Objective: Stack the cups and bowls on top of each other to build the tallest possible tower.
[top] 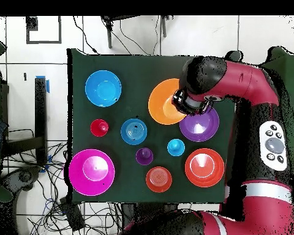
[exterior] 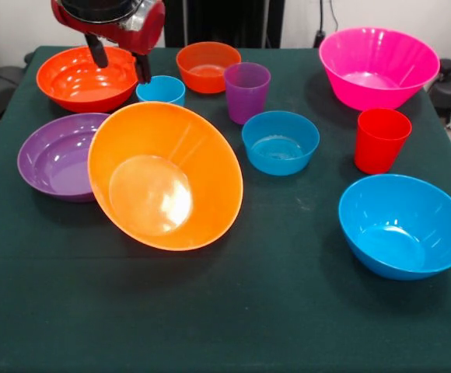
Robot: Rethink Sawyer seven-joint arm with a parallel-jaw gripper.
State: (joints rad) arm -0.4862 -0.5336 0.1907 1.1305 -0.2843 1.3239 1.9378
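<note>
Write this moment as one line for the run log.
gripper: open, empty | large glossy orange plastic bowl: tilted, leaning on shallow purple plastic bowl | tower: not started

**10 pieces spread out, none stacked**

The large orange bowl point(exterior: 166, 176) leaned tilted against the purple bowl point(exterior: 57, 155). The red-orange bowl point(exterior: 86, 78), light blue cup point(exterior: 161, 89), small orange bowl point(exterior: 208, 66) and purple cup point(exterior: 246, 92) stood behind. The small blue bowl point(exterior: 280, 141), red cup point(exterior: 381, 139), pink bowl point(exterior: 378, 67) and large blue bowl point(exterior: 403, 224) stood upright, apart.
</note>
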